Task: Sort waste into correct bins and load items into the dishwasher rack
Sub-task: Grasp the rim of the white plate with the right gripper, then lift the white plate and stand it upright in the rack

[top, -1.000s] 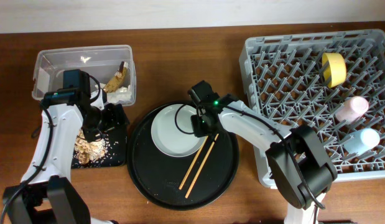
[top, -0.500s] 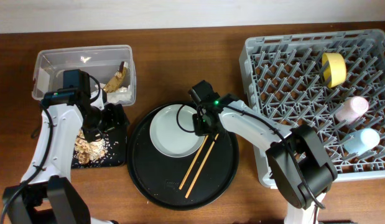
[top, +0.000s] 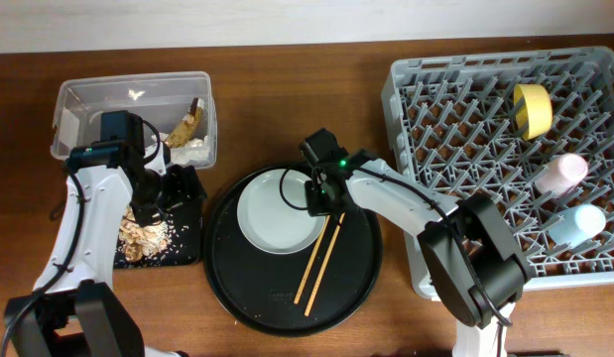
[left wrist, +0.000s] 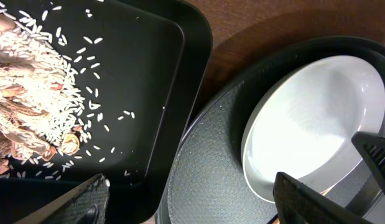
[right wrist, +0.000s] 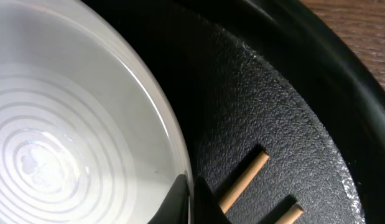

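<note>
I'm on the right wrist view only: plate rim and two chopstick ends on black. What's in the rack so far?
Observer: The yellow bowl, pink cup and blue cup sit along the right side of the dishwasher rack.
Operator: Where's the left arm?
Observer: The left gripper hangs open over the shallow black tray, next to the food scraps.
Operator: Which way do the chopsticks run?
Observer: The chopsticks lie side by side on the round black tray. They slant from beside the plate toward the tray's near rim.
</note>
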